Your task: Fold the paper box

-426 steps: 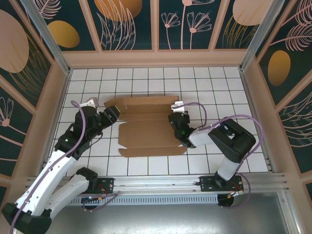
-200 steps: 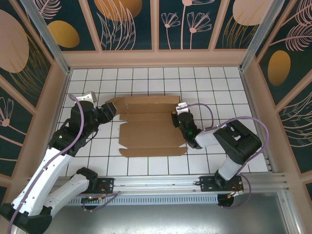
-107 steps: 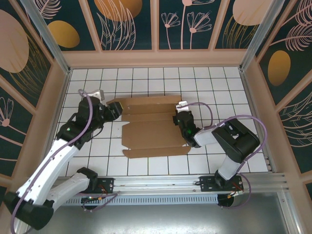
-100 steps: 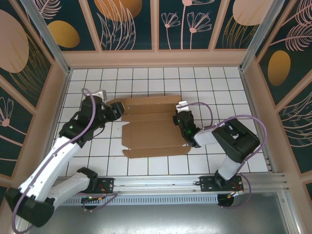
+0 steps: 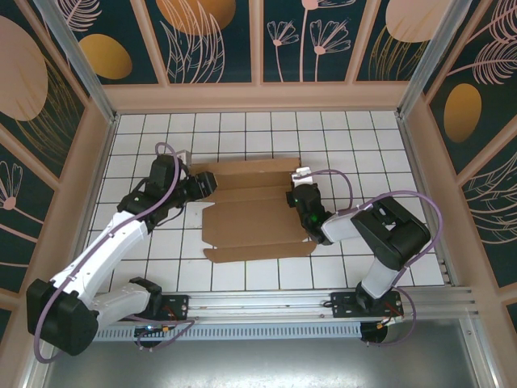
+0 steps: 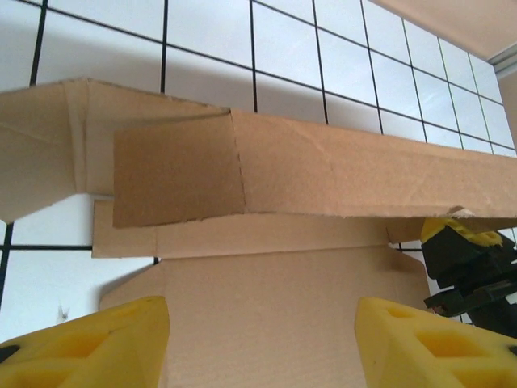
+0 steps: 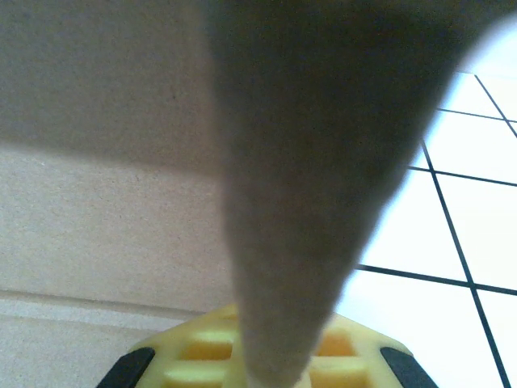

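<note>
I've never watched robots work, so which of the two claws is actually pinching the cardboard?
The right gripper: its jaws are closed on a flap at the paper box's right end. The left gripper stands open at the left end, gripping nothing.

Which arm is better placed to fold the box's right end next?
Right arm: its jaws grip a flap at the right end of the box. The left arm has open jaws at the left end, holding nothing.
</note>
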